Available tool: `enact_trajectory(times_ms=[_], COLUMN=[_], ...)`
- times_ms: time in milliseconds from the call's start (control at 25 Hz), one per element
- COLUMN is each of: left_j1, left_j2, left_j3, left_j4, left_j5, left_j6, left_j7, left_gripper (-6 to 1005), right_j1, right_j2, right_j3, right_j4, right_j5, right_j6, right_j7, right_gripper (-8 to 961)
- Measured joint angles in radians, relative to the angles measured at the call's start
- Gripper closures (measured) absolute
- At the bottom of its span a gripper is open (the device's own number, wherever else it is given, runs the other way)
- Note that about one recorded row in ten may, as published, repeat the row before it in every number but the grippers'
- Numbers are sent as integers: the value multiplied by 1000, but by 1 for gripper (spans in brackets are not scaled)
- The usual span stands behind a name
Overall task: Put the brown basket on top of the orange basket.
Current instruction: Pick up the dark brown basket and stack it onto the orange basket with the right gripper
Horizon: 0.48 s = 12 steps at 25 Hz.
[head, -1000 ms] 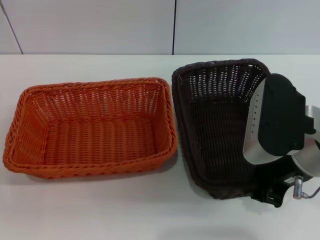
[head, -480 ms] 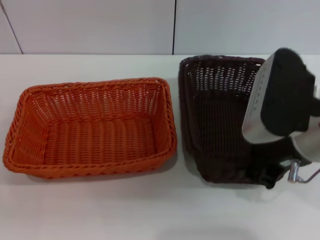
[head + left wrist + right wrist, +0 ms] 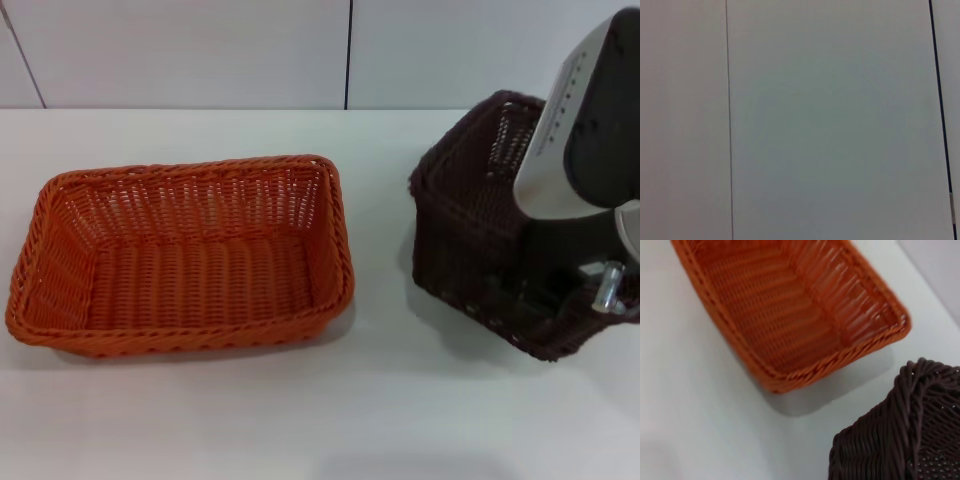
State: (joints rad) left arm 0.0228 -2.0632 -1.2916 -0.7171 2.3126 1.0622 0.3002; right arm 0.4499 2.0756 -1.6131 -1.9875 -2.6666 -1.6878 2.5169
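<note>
The orange basket (image 3: 62,300) sits flat and empty on the white table at the left; it also shows in the right wrist view (image 3: 765,371). The brown basket (image 3: 468,232) is at the right, lifted off the table and tilted, with its left end raised and its shadow below it. My right gripper (image 3: 588,303) is shut on the brown basket at its near right rim, and the arm's silver and black housing hides that side. The right wrist view shows the brown basket's corner (image 3: 900,440) close up, apart from the orange basket. The left gripper is out of view.
The white table (image 3: 300,420) runs to a pale panelled wall (image 3: 200,50) behind. A gap of bare table lies between the two baskets. The left wrist view shows only a pale panel with seams (image 3: 840,120).
The brown basket has been lifted, tilted and carried to the right, away from the orange basket. The right arm has risen with it. The orange basket has not moved.
</note>
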Motion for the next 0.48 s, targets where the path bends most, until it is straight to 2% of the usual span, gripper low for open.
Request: enact_trajectory(times_ms=[360, 480], left_j1=[0, -1], left_j2=[1, 2], left_j3=[-3, -1], left_j4=[14, 18], left_j5=[1, 1], left_j6=[5, 6], left_j7=[-7, -7], left_gripper=[243, 243], right_j1=[57, 97], right_j2=[0, -2], right_j3=[-30, -85], right_j4=[-46, -43], right_j5=[-58, -134], right_j6=[29, 81], right_j7=[12, -11], right_gripper=[816, 816])
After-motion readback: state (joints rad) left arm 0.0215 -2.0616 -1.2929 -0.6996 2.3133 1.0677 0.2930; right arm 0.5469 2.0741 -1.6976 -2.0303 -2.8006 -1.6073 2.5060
